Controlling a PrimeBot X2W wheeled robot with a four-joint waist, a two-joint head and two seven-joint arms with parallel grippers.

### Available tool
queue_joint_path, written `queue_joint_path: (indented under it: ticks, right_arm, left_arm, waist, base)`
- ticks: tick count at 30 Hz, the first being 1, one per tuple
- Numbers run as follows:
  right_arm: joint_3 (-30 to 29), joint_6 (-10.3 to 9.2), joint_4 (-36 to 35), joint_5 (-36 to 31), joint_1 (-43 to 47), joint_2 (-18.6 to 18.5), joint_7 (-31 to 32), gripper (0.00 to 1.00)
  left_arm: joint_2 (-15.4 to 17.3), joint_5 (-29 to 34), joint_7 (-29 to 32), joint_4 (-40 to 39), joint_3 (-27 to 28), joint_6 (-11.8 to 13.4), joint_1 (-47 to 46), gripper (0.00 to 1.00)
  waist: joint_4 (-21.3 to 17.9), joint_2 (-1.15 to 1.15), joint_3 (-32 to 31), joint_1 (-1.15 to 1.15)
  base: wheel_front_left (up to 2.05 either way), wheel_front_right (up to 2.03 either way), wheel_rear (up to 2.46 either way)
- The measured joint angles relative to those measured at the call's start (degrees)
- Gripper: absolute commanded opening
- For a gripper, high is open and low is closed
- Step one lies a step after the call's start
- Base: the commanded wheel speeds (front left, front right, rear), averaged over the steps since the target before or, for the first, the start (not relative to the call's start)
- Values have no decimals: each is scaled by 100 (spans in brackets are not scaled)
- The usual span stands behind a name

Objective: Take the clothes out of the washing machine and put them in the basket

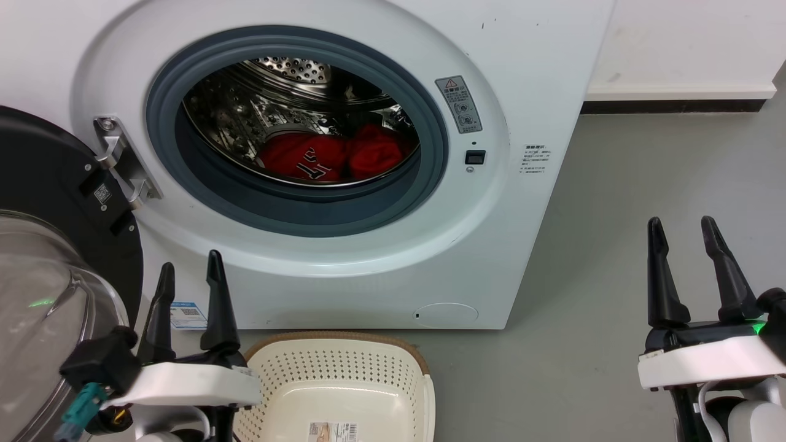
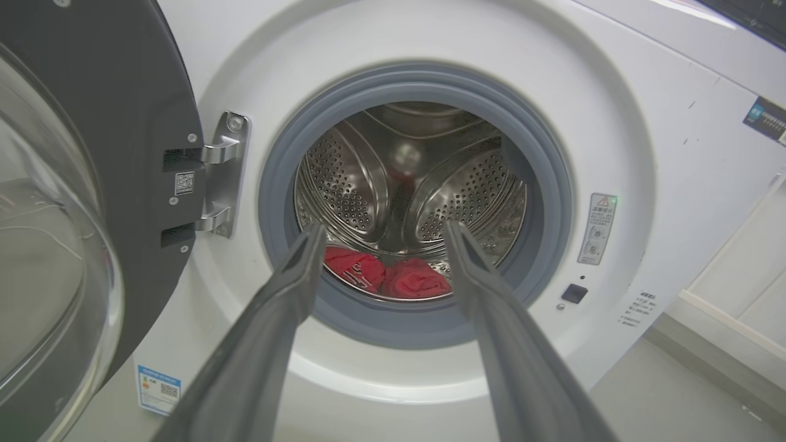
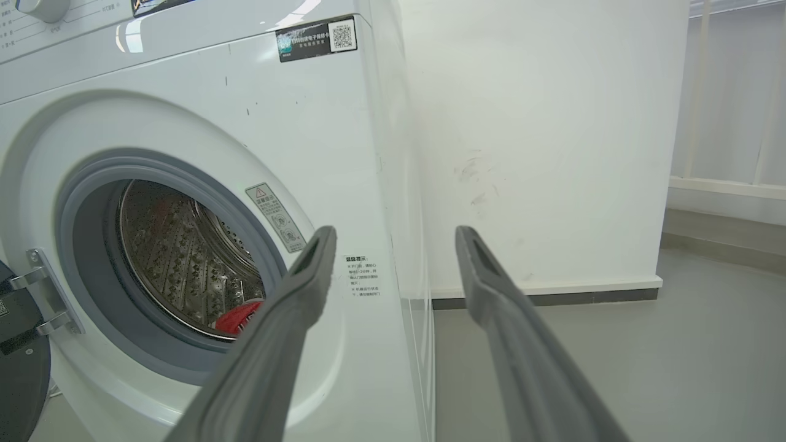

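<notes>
Clothes (image 1: 331,156) inside the open washing machine (image 1: 540,73).
Head view adds the basket (image 1: 344,336) in front; left gripper (image 1: 190,259) and right gripper (image 1: 680,219) spread wide, empty; floor (image 1: 614,215) open rightward.

Washing machine (image 1: 540,61), upper half of frame: white shell, smooth, semi-gloss, a few scuffs. Drum (image 1: 245,116): shiny perforated steel, mirror-ish. Door ring (image 1: 307,212): grey rubber, matt. Door (image 1: 55,159), left edge: black matt rim, clear glossy glass bowl. Hinge (image 1: 120,159): bright metal. Clothes (image 1: 331,156): red cloth, soft, matt. Basket (image 1: 344,368), bottom centre: cream plastic w/ holes, slight sheen, brown woven-look rim. Floor (image 1: 614,215): grey, smooth, matt. Left gripper (image 1: 190,259) & right gripper (image 1: 680,219): dark matt fingers, smooth white housings.
</notes>
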Motion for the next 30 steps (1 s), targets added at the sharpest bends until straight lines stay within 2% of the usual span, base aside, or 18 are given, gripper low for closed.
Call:
queue_joint_path:
  ticks: [9,14,21,30]
  right_arm:
    - [108,1,247,-697,155,-8,-141,100]
    - [162,1,334,-1006,164,-10,-201,100]
    - [222,1,421,-1483,187,-11,-297,100]
    - [460,4,517,-1831,233,-10,-400,100]
  left_arm:
    - [513,575,-132,138,-903,901,12,100]
    - [667,728,-200,316,-1187,1261,19,100]
    - [715,935,-289,498,-1410,1455,31,100]
    - [744,1293,-403,603,-1475,1469,107,100]
  waist:
    - [-17,0,17,0]
    - [-20,0,19,0]
    - [-12,0,7,0]
    - [-20,0,2,0]
  base:
    - [0,0,0]
    - [0,0,0]
    - [0,0,0]
    - [0,0,0]
